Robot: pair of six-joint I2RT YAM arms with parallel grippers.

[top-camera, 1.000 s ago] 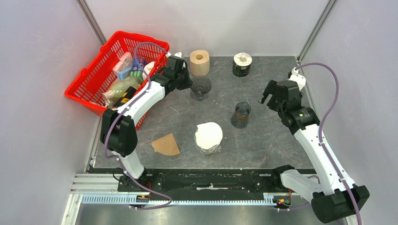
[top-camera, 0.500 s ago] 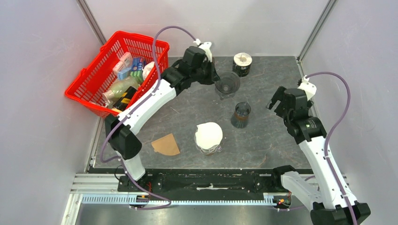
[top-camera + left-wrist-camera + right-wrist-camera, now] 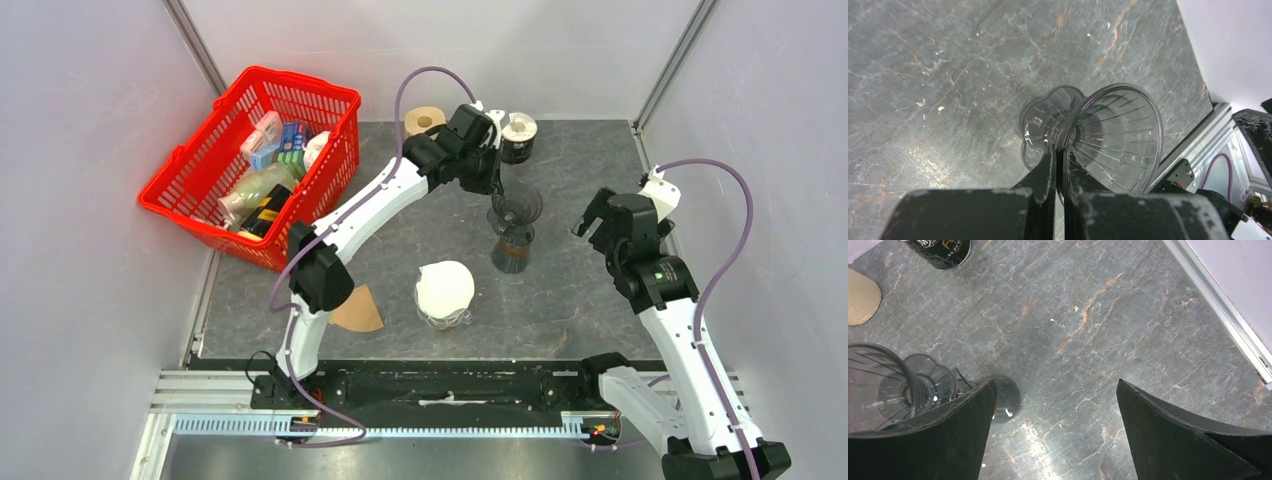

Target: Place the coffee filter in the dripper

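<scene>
My left gripper (image 3: 497,186) is shut on the rim of the clear ribbed dripper (image 3: 516,206), which it holds just over a dark glass server (image 3: 513,252) at mid-table. In the left wrist view my left gripper (image 3: 1060,150) pinches the thin wall of the dripper (image 3: 1120,132) between its fingers. The brown paper coffee filter (image 3: 358,312) lies flat near the front left, partly under the left arm's elbow. Right of the server hangs my right gripper (image 3: 590,211), open and empty. In the right wrist view my right gripper (image 3: 1055,385) shows only bare table between its fingers, with the dripper (image 3: 878,385) at far left.
A glass jar with a white top stands front centre. A red basket (image 3: 190,175) of groceries sits at the back left. A beige roll (image 3: 425,120) and a black can (image 3: 517,137) stand along the back edge. Walls close in on both sides.
My left arm has swung right with the dripper, carrying it from the back centre to above the glass server. The right arm drew back slightly to the right.
</scene>
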